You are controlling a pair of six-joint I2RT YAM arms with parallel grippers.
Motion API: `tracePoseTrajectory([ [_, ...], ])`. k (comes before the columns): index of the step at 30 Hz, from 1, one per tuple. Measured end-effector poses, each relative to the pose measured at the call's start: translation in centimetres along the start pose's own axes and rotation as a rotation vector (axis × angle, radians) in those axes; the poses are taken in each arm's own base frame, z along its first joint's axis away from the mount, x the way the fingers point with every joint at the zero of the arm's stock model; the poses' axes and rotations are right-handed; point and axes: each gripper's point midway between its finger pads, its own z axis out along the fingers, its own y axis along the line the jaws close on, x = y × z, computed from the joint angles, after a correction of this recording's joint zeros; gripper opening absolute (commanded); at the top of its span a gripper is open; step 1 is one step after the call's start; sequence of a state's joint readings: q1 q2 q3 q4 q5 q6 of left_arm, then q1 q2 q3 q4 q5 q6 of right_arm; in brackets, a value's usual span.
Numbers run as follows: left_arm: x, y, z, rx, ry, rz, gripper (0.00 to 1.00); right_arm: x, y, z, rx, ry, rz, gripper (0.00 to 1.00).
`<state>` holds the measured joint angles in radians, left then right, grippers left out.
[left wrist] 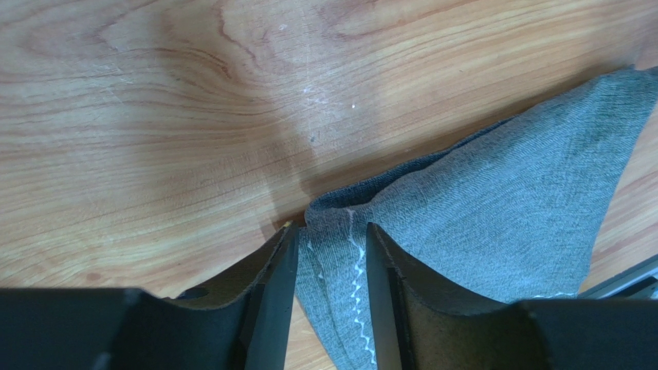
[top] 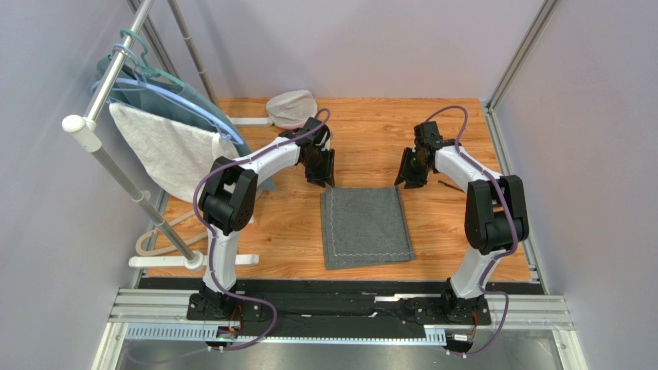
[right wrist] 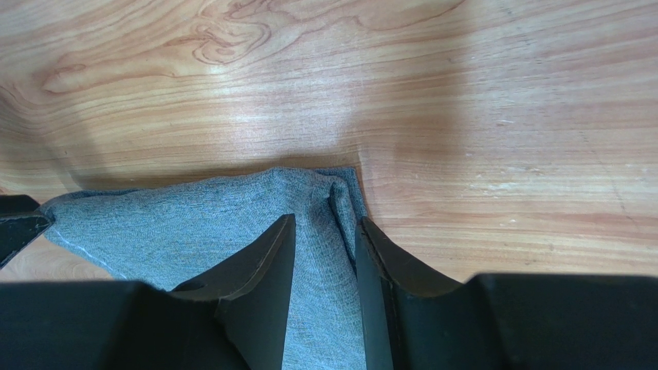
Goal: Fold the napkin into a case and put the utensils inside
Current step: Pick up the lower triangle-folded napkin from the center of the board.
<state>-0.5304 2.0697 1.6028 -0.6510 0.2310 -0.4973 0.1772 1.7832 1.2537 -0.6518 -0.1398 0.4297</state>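
Both left gripper [left wrist: 332, 230] and right gripper [right wrist: 325, 220] hover open at napkin [top: 364, 225] corners mid-frame on the wood-grain table [top: 287, 225] between grey walls [top: 386, 46].

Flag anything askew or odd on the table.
Only the napkin: it lies slightly skewed, and its two far corners are slightly rumpled, one by the left hand, one by the right hand. Nothing spilled or damaged.
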Motion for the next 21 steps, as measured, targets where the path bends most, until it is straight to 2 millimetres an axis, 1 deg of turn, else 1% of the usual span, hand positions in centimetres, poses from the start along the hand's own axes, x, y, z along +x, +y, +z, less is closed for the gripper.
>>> tracePoseTrajectory([
  [5, 0.6, 0.4, 0.8, -0.005, 0.022, -0.01, 0.41, 0.8, 0.1, 1.4, -0.017, 0.049, 0.003, 0.37],
  [9, 0.8, 0.3, 0.9, 0.004, 0.027, -0.013, 0.45, 1.3, 0.0, 2.2, -0.024, 0.072, 0.006, 0.37],
  [12, 1.1, 0.4, 1.1, 0.006, 0.034, -0.015, 0.47, 1.4, -0.1, 2.6, -0.022, 0.079, 0.005, 0.35],
  [13, 1.2, 0.5, 1.1, 0.005, 0.038, -0.016, 0.47, 1.4, -0.1, 2.6, -0.021, 0.08, 0.005, 0.31],
  [16, 1.4, 0.6, 1.2, 0.001, 0.043, -0.019, 0.35, 1.5, -0.2, 2.9, -0.019, 0.085, 0.005, 0.24],
  [17, 1.4, 0.7, 1.2, -0.001, 0.042, -0.022, 0.27, 1.5, -0.2, 2.9, -0.018, 0.086, 0.006, 0.23],
  [18, 1.4, 0.7, 1.2, -0.004, 0.041, -0.023, 0.23, 1.5, -0.2, 2.9, -0.019, 0.085, 0.006, 0.2],
  [19, 1.4, 0.7, 1.2, -0.006, 0.04, -0.028, 0.19, 1.5, -0.2, 3.0, -0.019, 0.085, 0.006, 0.11],
  [20, 1.3, 0.8, 1.2, -0.012, 0.037, -0.028, 0.09, 1.5, -0.2, 3.0, -0.019, 0.084, 0.006, 0.03],
  [21, 1.3, 0.9, 1.3, -0.019, 0.034, -0.029, 0.06, 1.5, -0.2, 3.0, -0.018, 0.084, 0.005, 0.0],
])
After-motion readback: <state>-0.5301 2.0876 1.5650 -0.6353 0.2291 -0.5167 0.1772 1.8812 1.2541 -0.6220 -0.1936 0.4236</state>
